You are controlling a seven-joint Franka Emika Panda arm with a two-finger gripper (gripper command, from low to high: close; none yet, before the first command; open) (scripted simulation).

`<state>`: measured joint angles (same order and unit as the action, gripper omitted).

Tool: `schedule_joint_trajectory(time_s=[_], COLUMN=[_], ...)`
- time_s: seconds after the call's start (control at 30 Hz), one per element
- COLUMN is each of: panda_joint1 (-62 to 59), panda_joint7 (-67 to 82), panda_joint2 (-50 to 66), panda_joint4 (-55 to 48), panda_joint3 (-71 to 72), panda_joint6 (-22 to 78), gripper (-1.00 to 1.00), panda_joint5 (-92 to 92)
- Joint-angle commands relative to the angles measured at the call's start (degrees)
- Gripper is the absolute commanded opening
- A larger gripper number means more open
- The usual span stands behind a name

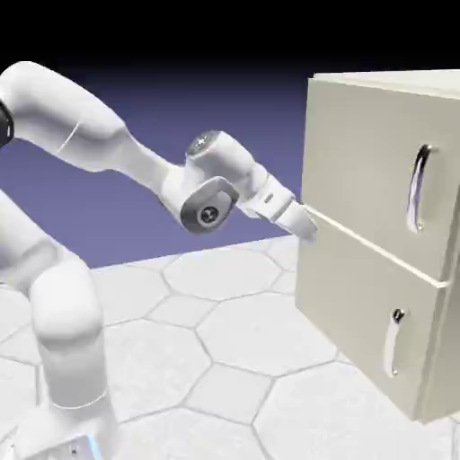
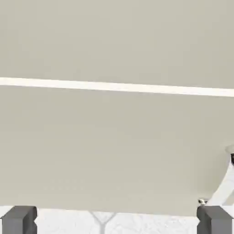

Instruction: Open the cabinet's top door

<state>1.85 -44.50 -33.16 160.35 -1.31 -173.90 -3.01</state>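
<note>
Two grey fingertips sit at the bottom edge of the hand view, at about 7 and 5 o'clock, wide apart with nothing between them. Above them, cream-beige cabinet front fills almost the whole view, crossed by one pale seam between the stacked doors. A curved silver handle enters at about 4 o'clock.

From the exterior view, the gripper points toward the cabinet's front, with its tip at the seam near the front's edge at 9 o'clock. The white arm rises from 7 o'clock and reaches across. The top door lies flush and closed, at about 2 o'clock in the view, and its long chrome handle is well apart from the gripper, toward 3 o'clock. The lower door with its smaller handle sits beneath, at about 4 o'clock. A hexagon-patterned floor carries everything.
</note>
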Motion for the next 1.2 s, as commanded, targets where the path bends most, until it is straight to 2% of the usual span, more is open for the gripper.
schedule_joint_trajectory(time_s=[0.0, 1.17], panda_joint1=[0.97, 34.81], panda_joint7=[-1.70, -60.94], panda_joint2=[-0.42, -14.94], panda_joint4=[-0.54, -19.48], panda_joint3=[-1.09, -39.21], panda_joint6=[0.09, 3.14], gripper=[0.00, 0.00], panda_joint5=[-2.50, -89.71])
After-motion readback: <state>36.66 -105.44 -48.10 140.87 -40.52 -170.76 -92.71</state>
